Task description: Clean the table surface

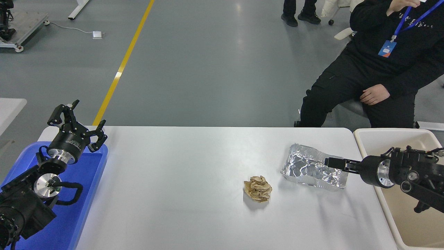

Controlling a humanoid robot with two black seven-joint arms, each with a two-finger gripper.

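Observation:
The white table surface (180, 173) carries a crumpled brown paper ball (257, 188) right of centre. Beside it, further right, lies a dented silver foil container (308, 166). My right gripper (333, 162) reaches in slanting down from the right, over the beige bin, and its tip is at the foil container's right end. It is seen side-on, so its state does not show, nor does whether it touches the foil. My left gripper (78, 118) is parked open and holds nothing, above the far corner of the blue tray (83, 208).
The beige rectangular bin (367, 139) stands at the table's right edge, with my right arm lying across it. A person in black sits behind the table's far right corner, one hand (374, 94) resting on a knee. The blue tray occupies the left end.

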